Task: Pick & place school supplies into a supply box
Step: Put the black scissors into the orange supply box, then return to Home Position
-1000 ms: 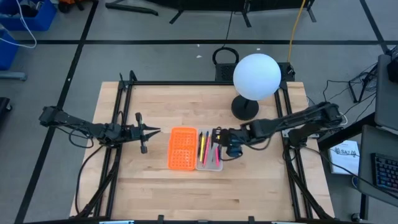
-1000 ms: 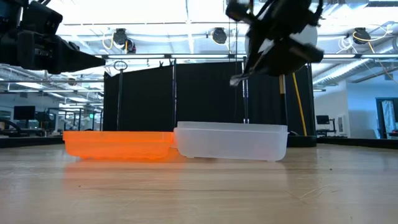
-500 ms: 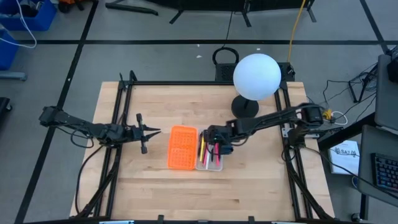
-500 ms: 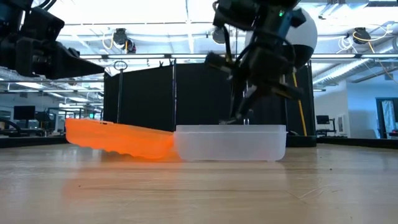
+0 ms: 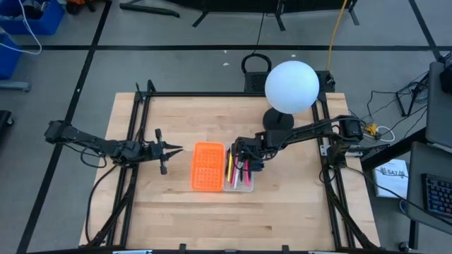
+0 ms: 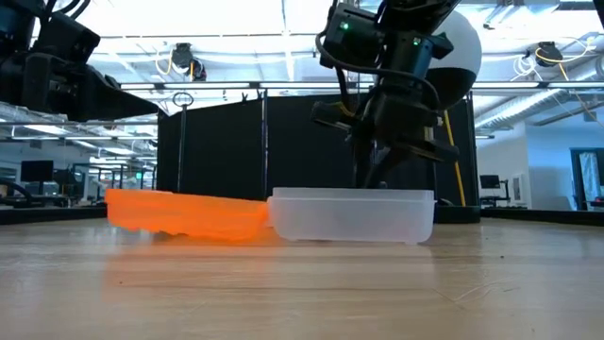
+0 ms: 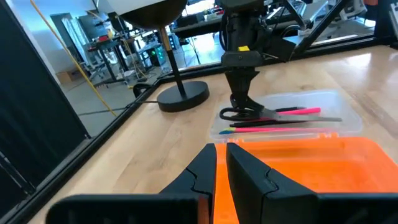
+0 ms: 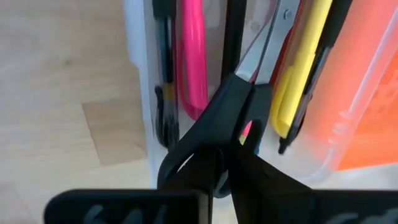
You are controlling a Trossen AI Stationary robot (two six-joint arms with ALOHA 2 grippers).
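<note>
The supply box lies mid-table: its clear tray (image 5: pixel 239 178) beside its orange perforated lid (image 5: pixel 207 167), whose free edge (image 6: pixel 123 200) sits slightly raised. Pink (image 8: pixel 193 56), yellow (image 8: pixel 305 62) and dark (image 8: pixel 163 62) pens lie lengthwise in the tray. The black-handled scissors (image 7: pixel 273 116) lie level on top of them. My right gripper (image 5: pixel 244 152) stands over the tray's far end, shut on the scissors. My left gripper (image 5: pixel 175 149) hovers slightly open, to the left of the lid. My right gripper pinches the scissors at their black handle end (image 7: pixel 239 114) between its two fingers, coming from above and pointing down into the tray. The scissors lie about level, blades (image 7: pixel 314 118) running along the tray over the pens; whether they rest on them I cannot tell.
A lamp with a white globe (image 5: pixel 291 86) and a round black base (image 5: pixel 278 121) stands just beyond the tray, beside my right arm. Bare wooden tabletop (image 5: pixel 212 219) stretches on the near side. Black frame rails (image 5: pixel 134 134) border the table's left and right edges.
My right gripper has moved toward the table's left, over the clear tray, and down into it, carrying the scissors from above the tray to level on the pens. The orange lid's free edge tipped up and has partly settled back.
</note>
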